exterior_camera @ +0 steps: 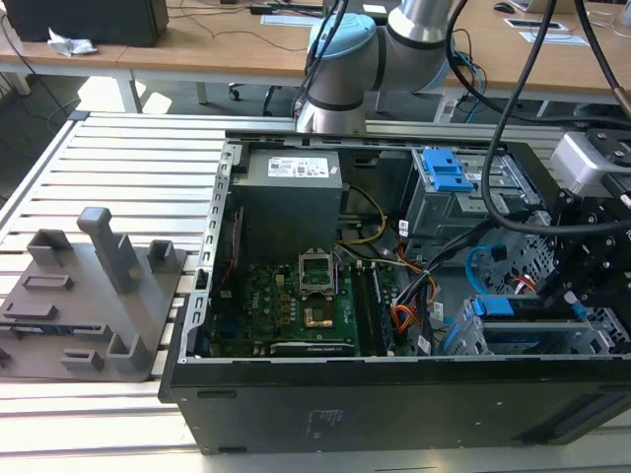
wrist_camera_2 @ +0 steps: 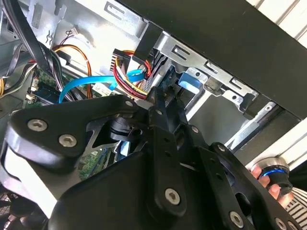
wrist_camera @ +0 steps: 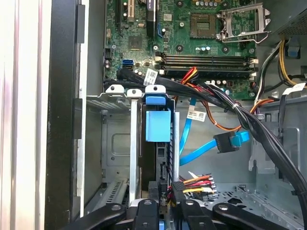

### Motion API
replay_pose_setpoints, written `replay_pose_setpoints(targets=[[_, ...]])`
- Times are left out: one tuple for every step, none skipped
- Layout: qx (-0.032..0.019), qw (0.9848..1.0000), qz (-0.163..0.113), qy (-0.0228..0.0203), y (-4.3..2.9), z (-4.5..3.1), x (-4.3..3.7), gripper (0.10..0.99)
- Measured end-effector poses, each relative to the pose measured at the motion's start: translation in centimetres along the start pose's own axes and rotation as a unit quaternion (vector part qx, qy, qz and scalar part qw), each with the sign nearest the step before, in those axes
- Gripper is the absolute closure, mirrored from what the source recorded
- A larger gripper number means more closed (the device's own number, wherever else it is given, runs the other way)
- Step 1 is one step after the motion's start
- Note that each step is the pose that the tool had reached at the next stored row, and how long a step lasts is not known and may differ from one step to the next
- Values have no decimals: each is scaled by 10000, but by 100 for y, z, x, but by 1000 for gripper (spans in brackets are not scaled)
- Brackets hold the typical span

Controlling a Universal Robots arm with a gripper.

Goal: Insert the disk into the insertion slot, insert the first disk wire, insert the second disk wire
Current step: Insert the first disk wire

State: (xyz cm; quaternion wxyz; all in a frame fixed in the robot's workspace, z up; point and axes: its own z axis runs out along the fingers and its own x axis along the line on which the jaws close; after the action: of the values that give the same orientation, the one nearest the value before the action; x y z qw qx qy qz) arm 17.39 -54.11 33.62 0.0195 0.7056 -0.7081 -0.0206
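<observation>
Disk [wrist_camera: 157, 127] sits in the insertion slot [wrist_camera: 113, 140]; first wire now: my fingers [wrist_camera_2: 162, 108] pinch its power plug [wrist_camera: 175, 187], wanting a square push

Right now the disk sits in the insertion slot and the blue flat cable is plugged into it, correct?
No. The disk sits in the insertion slot, but the blue flat cable is not plugged in: the first wrist view shows its black connector hanging free, apart from the disk.
</observation>
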Motion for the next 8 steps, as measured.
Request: replay_pose_setpoints(targets=[[0,10000,0,1,-1,0,0,847],[0,10000,0,4,0,-14,1,847],[0,10000,0,2,3,-63,0,847],[0,10000,0,2,5,-107,0,847],[0,10000,0,2,7,-143,0,847],[0,10000,0,3,10,-196,-1,847],[0,10000,-1,2,12,-223,-4,847],[0,10000,-1,1,13,-235,-15,847]])
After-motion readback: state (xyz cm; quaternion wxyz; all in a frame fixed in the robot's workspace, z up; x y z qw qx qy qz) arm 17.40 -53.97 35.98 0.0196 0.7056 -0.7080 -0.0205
